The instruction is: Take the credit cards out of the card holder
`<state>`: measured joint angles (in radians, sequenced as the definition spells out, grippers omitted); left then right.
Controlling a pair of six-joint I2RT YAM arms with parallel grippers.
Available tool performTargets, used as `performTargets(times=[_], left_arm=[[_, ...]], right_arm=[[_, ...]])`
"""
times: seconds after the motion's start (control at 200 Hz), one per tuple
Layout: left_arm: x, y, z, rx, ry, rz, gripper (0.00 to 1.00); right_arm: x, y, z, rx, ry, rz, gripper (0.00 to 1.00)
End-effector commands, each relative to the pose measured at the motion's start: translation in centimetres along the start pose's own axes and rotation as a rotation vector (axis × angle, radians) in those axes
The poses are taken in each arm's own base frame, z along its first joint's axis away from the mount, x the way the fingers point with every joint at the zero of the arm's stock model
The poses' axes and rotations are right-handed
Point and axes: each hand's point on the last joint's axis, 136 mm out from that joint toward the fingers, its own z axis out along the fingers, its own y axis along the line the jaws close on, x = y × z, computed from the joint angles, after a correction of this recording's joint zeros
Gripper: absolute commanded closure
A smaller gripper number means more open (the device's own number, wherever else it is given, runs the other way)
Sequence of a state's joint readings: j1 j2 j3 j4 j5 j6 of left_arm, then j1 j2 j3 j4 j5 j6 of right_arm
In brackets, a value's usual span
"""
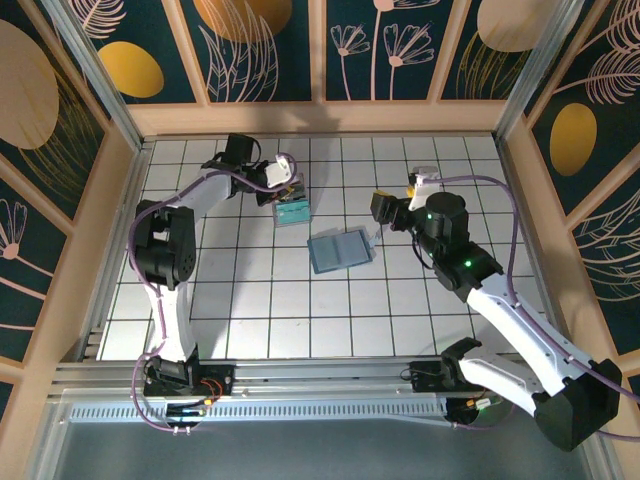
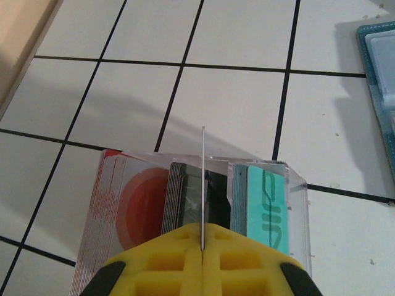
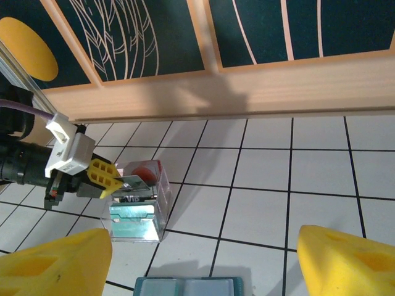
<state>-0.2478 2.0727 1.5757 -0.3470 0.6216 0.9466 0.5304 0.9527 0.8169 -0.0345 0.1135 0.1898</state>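
Left gripper (image 2: 202, 243) pinches 1 thin credit card (image 2: 203, 179) edge-on over the clear plastic box (image 2: 297, 203); right gripper (image 3: 203, 250) hangs wide open near the flat slate-blue card holder (image 1: 340, 250).

Left gripper (image 3: 115, 182) holds card (image 3: 134, 180) above clear box (image 3: 139, 214)

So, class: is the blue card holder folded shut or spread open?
Spread open: the card holder lies flat, both halves showing side by side.

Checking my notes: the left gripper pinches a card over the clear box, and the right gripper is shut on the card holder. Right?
No: the right gripper is open, jaws wide apart, the card holder lying free below, as the right wrist view shows. The rest holds.
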Motion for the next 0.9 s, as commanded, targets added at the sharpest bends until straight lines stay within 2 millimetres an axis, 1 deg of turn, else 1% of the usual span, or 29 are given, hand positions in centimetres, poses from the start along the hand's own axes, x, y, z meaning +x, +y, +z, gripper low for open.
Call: performTargets(times=[0.0,0.2,0.415,0.641,0.741,0.766,0.801,0.896], left_arm=[[0.0,-0.3,0.3,0.062,-0.021,0.016,1.00],[0.7,-0.2,0.9,0.078,-0.004,0.016,1.00],[1.8,0.1,1.4,0.080,0.019,-0.010,1.00],[1.9,0.3,1.6,0.085,0.029,-0.042,0.97],[1.8,0.3,1.5,0.101,0.045,-0.063,0.93],[1.7,0.3,1.4,0.107,0.048,-0.065,0.82],[1.7,0.1,1.3,0.119,0.054,-0.066,0.74],[1.4,0.0,0.9,0.135,0.059,-0.072,0.72]], right_arm=[[-1.6,0.1,-0.4,0.017,-0.033,-0.006,0.22],[-1.5,0.0,-0.4,0.021,-0.033,-0.007,0.22],[-1.5,0.2,-0.3,0.011,-0.031,-0.012,0.22],[-1.4,0.4,-0.2,-0.003,-0.028,-0.012,0.22],[-1.4,0.6,-0.2,-0.011,-0.030,-0.013,0.23],[-1.4,0.6,-0.2,-0.012,-0.030,-0.013,0.23],[-1.4,0.6,-0.3,-0.013,-0.030,-0.014,0.23],[-1.5,0.6,-0.3,-0.016,-0.033,-0.015,0.23]])
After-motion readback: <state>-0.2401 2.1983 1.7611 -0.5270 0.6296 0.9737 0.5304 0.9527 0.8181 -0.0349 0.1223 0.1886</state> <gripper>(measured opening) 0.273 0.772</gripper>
